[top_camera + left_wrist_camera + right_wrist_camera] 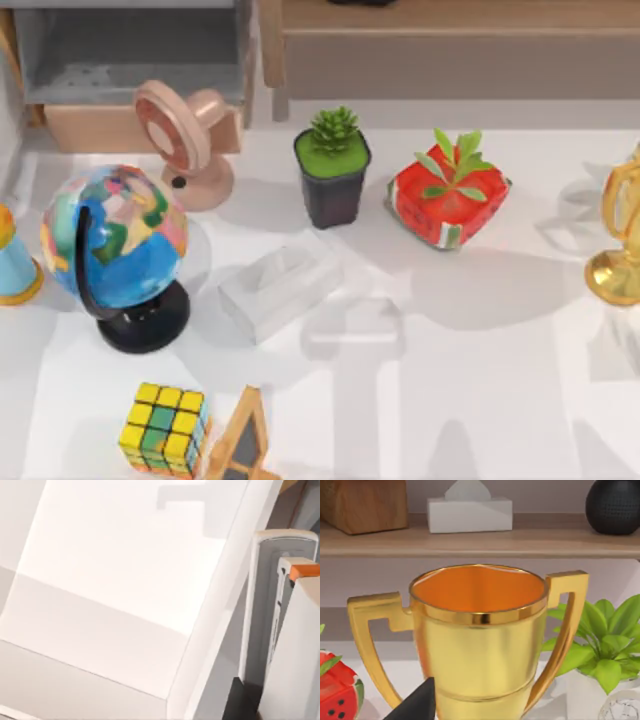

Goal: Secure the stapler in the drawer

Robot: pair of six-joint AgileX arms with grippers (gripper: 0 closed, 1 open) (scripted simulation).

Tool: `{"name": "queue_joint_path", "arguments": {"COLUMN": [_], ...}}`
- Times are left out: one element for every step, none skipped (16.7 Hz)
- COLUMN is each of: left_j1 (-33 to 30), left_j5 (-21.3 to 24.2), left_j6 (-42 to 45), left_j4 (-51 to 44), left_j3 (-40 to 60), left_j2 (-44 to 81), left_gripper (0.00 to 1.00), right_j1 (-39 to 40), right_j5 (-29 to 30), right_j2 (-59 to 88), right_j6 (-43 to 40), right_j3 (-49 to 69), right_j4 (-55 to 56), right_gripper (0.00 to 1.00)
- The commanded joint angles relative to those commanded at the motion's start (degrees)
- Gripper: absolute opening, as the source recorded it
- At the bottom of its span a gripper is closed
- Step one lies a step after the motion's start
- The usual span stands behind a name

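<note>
Ten or so things crowd the desk (470,380), and your drawer (130,62) stands open at its far left corner — grey floor bare to the camera, pale tan front panel facing the desk. Just beside that panel stands a pink fan (185,140), and a globe (112,243) sits near the left edge. A white tissue box (280,290) lies tilted near the desk's middle. Behind it, toward the far edge, stand a dark pot with a succulent (333,165) and a red watermelon-patterned planter (448,198). At the near edge you have a colour cube (163,428); a gold trophy (618,240) is at the right edge.

The stapler you cannot place with certainty. The left wrist view shows white panels and, to one side, a slim white-grey bar (262,605) with a dark end — whether that is it cannot be told.

The right gripper (417,705) hangs just before the trophy, a dark tip showing against the cup. Whether it is apart or together you cannot tell, nor the state of the left gripper.
</note>
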Motion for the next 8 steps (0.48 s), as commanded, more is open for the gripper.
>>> {"name": "queue_joint_path", "arguments": {"left_j1": [2.7, 5.2, 7.3, 9.2, 10.7, 12.0, 12.9, 13.5], "left_j5": [0.2, 0.6, 1.1, 1.8, 2.6, 3.5, 4.3, 5.1], "left_j6": [4.5, 8.8, 12.8, 16.5, 20.0, 23.1, 25.9, 28.2], "left_j4": [-0.9, -1.6, -2.3, -2.8, -3.3, -3.7, -4.2, -4.7], "left_j3": [2.2, 4.1, 6.0, 7.6, 9.1, 10.3, 11.4, 12.1], "left_j2": [2.6, 5.4, 8.2, 11.0, 13.7, 16.3, 18.7, 20.8], "left_gripper": [0.0, 0.0, 0.0, 0.0, 0.0, 0.0, 0.0, 0.0], "right_j1": [0.0, 0.0, 0.0, 0.0, 0.0, 0.0, 0.0, 0.0], "right_j5": [0.0, 0.0, 0.0, 0.0, 0.0, 0.0, 0.0, 0.0], "right_j2": [0.0, 0.0, 0.0, 0.0, 0.0, 0.0, 0.0, 0.0], "right_j6": [0.0, 0.0, 0.0, 0.0, 0.0, 0.0, 0.0, 0.0], "right_j3": [0.0, 0.0, 0.0, 0.0, 0.0, 0.0, 0.0, 0.0], "right_j4": [0.0, 0.0, 0.0, 0.0, 0.0, 0.0, 0.0, 0.0], "right_gripper": [1.0, 1.0, 1.0, 1.0, 1.0, 1.0, 1.0, 1.0]}}
